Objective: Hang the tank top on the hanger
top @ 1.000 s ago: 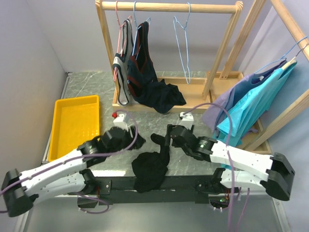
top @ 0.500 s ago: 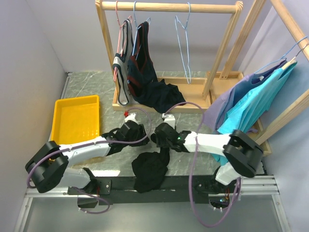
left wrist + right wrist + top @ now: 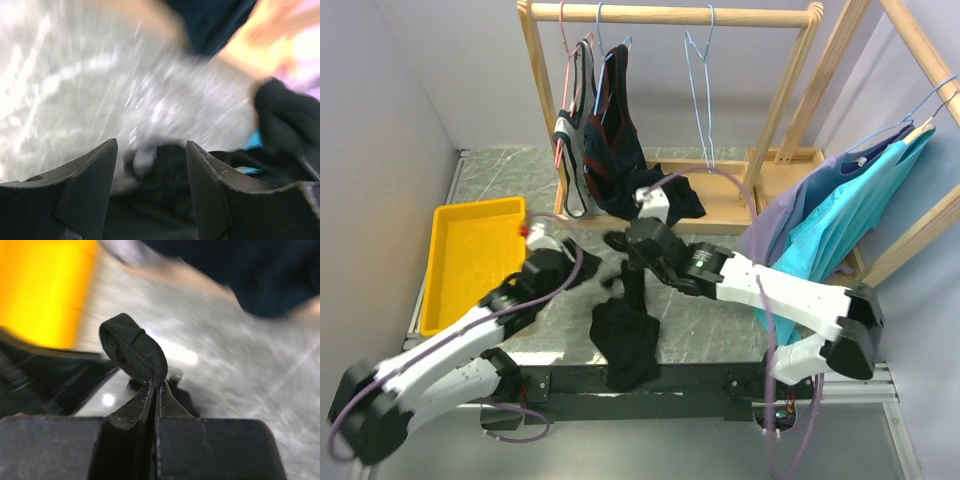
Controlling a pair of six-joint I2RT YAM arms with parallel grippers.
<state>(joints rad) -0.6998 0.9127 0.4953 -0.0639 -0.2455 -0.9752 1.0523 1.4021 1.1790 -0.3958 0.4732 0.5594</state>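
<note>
Nearest me, the tank top (image 3: 625,340) lies bunched in a soft black heap at the near edge of the grey, marble-veined table (image 3: 720,325), its lower part spilling over onto the dark base rail (image 3: 680,385). One narrow shoulder strap (image 3: 131,351) rises from the heap, and my right arm (image 3: 770,285) has its jaws pinched shut on a folded loop of that woven strap. My left arm (image 3: 470,345) reaches in from the left; its jaws stand apart, gripping nothing I can make out, with dark cloth blurred below them. Left of that sits a shallow, rectangular yellow plastic tray (image 3: 470,260). The right arm lies across the table between the heap and the wooden rack (image 3: 670,15) behind. Just behind its jaws, the hem of a red-trimmed dark top (image 3: 620,150) pools on the rack's base, beside a grey-black top (image 3: 570,150) on a pink hanger. Farther along the rail the hanger (image 3: 698,95), thin light-blue wire, hangs bare, well apart from the tank top. At far right, turquoise and lilac garments (image 3: 830,225) drape from a second wooden frame.
</note>
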